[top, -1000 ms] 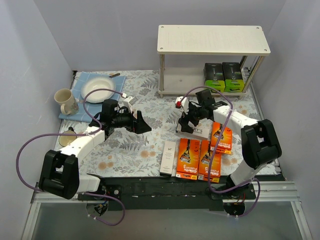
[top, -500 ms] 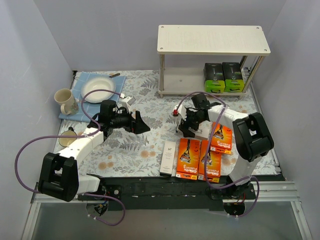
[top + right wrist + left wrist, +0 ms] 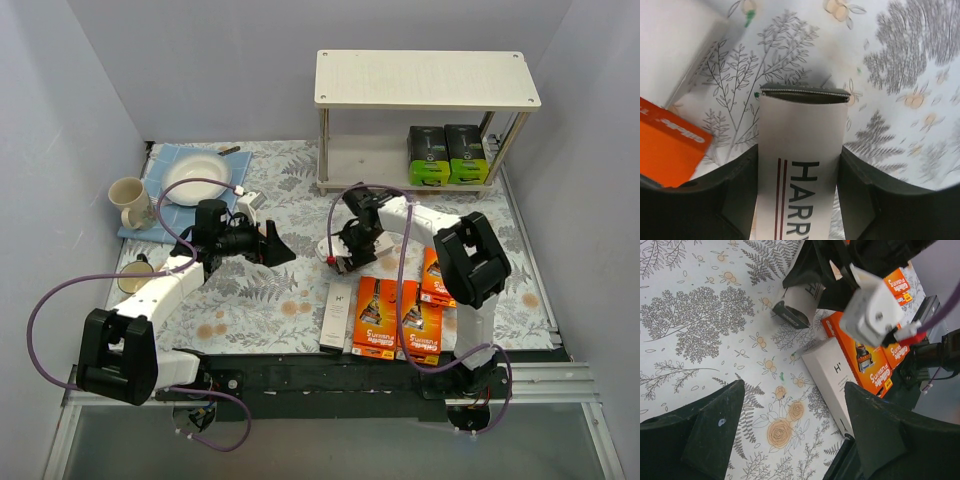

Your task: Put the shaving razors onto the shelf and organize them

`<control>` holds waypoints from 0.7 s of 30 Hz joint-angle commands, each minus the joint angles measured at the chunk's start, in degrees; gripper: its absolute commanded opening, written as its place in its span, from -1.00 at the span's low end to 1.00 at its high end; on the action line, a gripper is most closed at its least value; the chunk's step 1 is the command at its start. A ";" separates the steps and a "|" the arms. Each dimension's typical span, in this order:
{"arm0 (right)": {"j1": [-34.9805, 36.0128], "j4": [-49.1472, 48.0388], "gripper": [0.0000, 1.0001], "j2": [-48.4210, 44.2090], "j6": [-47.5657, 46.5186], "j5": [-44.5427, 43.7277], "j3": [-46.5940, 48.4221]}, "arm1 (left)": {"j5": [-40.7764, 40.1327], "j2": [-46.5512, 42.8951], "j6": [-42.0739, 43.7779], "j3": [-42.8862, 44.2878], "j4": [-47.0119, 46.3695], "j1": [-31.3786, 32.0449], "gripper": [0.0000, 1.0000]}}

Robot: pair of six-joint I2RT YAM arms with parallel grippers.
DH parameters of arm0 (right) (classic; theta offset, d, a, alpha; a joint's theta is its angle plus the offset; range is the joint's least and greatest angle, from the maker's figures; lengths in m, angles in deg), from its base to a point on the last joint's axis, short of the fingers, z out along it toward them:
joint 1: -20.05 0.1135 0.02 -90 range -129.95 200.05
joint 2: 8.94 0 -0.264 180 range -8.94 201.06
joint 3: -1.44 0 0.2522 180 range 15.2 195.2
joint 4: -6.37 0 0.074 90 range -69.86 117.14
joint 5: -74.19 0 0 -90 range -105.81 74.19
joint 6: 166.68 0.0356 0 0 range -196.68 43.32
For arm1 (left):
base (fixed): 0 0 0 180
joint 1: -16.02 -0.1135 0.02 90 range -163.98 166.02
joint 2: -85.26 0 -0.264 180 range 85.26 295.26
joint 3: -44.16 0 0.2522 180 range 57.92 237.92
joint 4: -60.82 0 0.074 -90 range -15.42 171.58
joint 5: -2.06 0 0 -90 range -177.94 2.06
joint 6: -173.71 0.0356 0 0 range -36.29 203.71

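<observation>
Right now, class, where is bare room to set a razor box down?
Free: the shelf's top board; its lower board left of the black-and-green boxes; tablecloth left of the white box. Crowded: around the orange boxes, far-left corner with plate and mug.

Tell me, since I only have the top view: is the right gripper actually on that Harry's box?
Observer: Yes. The right wrist view shows the Harry's box between the fingers of the right gripper, both pressed against its long sides.
Operator: Is it off the cloth?
Observer: In the left wrist view its dark end is nearest the cloth; whether it touches, I cannot tell.
Operator: And the left gripper?
Observer: Open, nothing between its fingers.
</observation>
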 commanded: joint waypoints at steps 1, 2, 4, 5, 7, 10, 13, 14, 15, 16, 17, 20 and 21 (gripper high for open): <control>2.43 -2.72 0.35 -3.93 -29.81 -8.77 -6.52 | 0.35 -1.74 3.22 -0.30 1.58 -0.46 0.59; 2.52 -5.64 0.41 -5.16 -33.59 -10.61 -9.25 | 0.44 -1.48 3.48 -0.12 1.76 -0.38 0.59; 2.00 -12.31 0.59 -8.40 -42.31 -11.16 -16.29 | 0.79 -0.69 3.75 0.49 2.37 -0.37 0.58; 1.64 -17.40 0.65 -9.29 -43.90 -10.38 -17.61 | 1.14 -0.25 3.75 0.76 2.37 -0.37 0.58; 0.59 -20.51 0.75 -10.88 -43.40 -8.88 -18.59 | 1.40 0.72 3.57 1.11 2.46 -0.37 0.57; -1.60 -20.09 0.77 -12.64 -36.48 -7.82 -15.88 | 2.10 1.86 3.49 1.20 1.85 -0.11 0.56; -4.85 -18.33 0.81 -16.76 -30.58 -5.90 -17.08 | 2.02 3.88 3.75 1.46 0.97 1.11 0.55; -5.65 -18.33 0.82 -17.99 -27.94 -5.45 -17.79 | 1.76 5.02 3.92 1.64 0.62 1.82 0.55; -6.87 -17.89 0.82 -20.44 -25.31 -4.92 -18.50 | 0.71 5.64 4.19 1.99 0.53 2.69 0.54; -7.41 -17.72 0.83 -21.42 -22.23 -4.48 -19.02 | -0.34 6.17 4.97 2.77 0.44 4.79 0.52; -7.76 -17.54 0.84 -22.39 -14.37 -3.35 -19.99 | -1.75 6.69 5.15 2.95 -0.08 6.20 0.52; -8.82 -18.06 0.83 -24.94 5.82 -1.15 -20.79 | -9.39 8.89 5.33 4.18 -0.79 11.65 0.49; -9.25 -18.15 0.82 -25.21 11.92 -0.88 -20.79 | -11.06 10.64 5.33 4.71 -0.79 13.75 0.47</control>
